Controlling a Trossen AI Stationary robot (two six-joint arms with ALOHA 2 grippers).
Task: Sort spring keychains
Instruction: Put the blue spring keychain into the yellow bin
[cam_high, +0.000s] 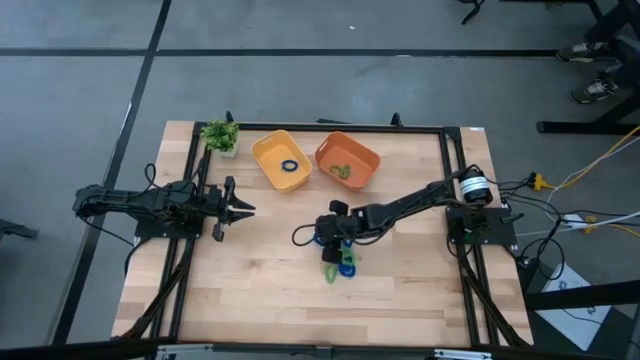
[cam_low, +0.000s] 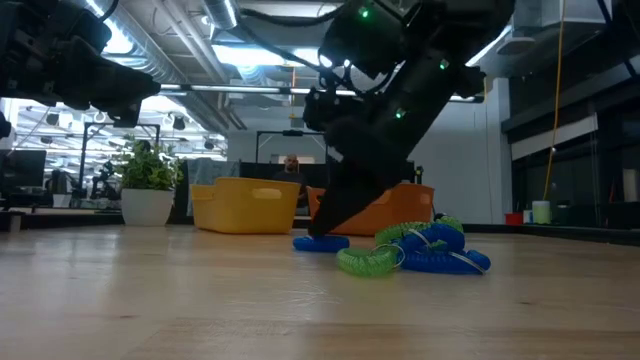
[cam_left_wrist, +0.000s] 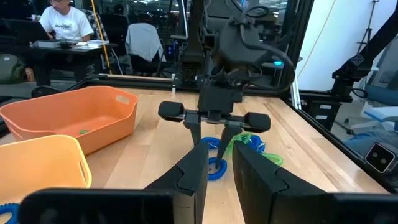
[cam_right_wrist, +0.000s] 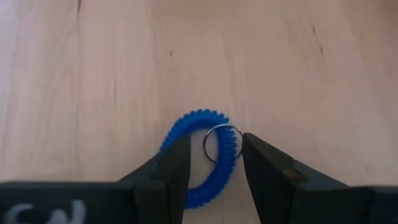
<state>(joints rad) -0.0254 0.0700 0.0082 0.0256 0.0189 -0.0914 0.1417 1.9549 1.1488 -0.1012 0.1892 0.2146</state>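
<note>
Spring keychains (cam_high: 341, 262) are partly sorted, and the orange tray (cam_high: 366, 158) is our landmark. Inside it sits one green coil (cam_high: 340, 172). Just beside it the yellow tray (cam_high: 268, 152) holds one blue coil (cam_high: 290, 166). So by my reckoning two are placed and a tangle of blue and green loops is left on the bare wood (cam_high: 270, 300), out in front of the orange tray, toward the table's near edge.

The right gripper (cam_right_wrist: 214, 163) is down at that cluster, its fingers partly open astride a blue coil (cam_right_wrist: 202, 152) and its metal ring (cam_right_wrist: 218, 143); nothing is clamped yet. I'd call this the moment before a pick.

The left gripper (cam_high: 243, 209) waits well off to the yellow tray's side, jaws parted and empty.

Writing? Faint pale letters show on the right wrist's housing, too cut off to read. No brands or labels legible elsewhere.
</note>
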